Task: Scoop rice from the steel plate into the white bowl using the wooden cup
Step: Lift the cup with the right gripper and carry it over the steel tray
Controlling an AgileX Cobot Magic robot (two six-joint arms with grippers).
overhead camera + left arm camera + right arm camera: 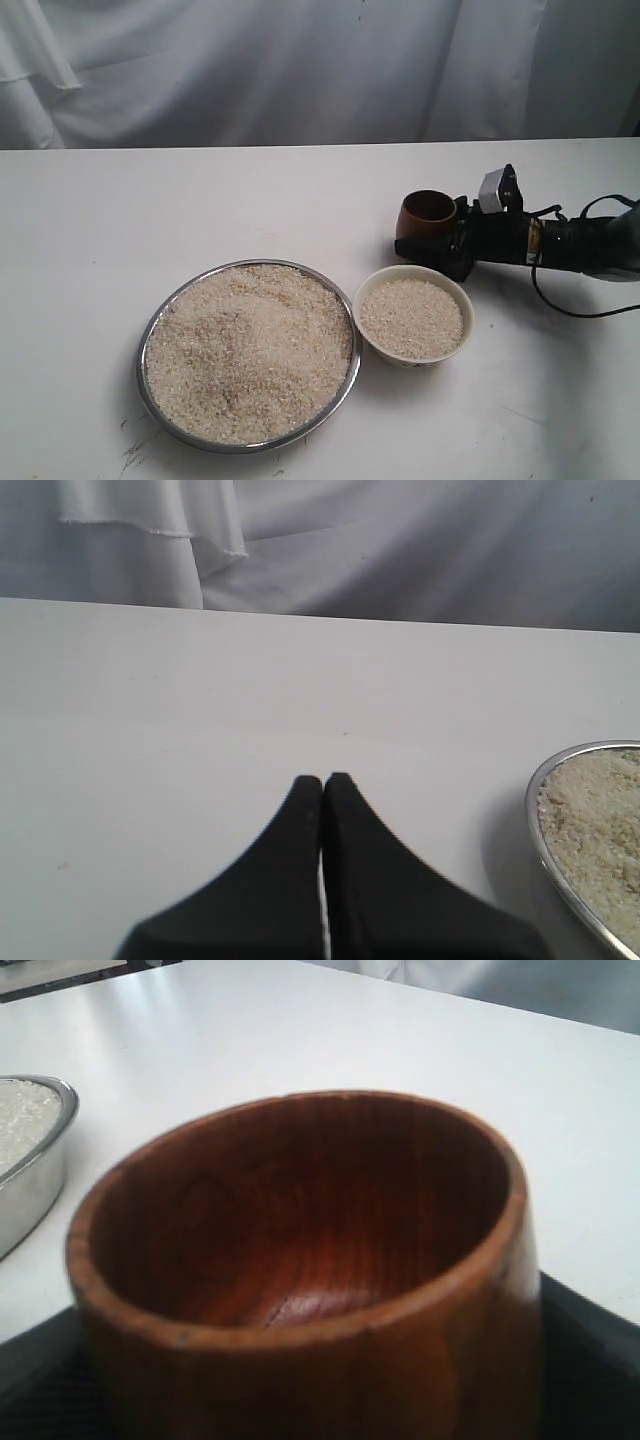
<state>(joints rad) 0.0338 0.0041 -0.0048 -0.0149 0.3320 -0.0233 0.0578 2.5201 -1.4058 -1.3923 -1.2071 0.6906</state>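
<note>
Squarely within right gripper [438, 228]: wooden cup [425, 212]

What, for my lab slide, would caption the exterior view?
Right gripper holds the empty wooden cup beyond the white bowl and steel plate, both full of rice.

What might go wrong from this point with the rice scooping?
The white bowl already holds rice close to its rim, so another cupful may spill over. The steel plate is heaped to its thin rim; digging in could push grains onto the table. The wooden cup is glossy and round between the right gripper's jaws and might slip or tilt once loaded.
</note>
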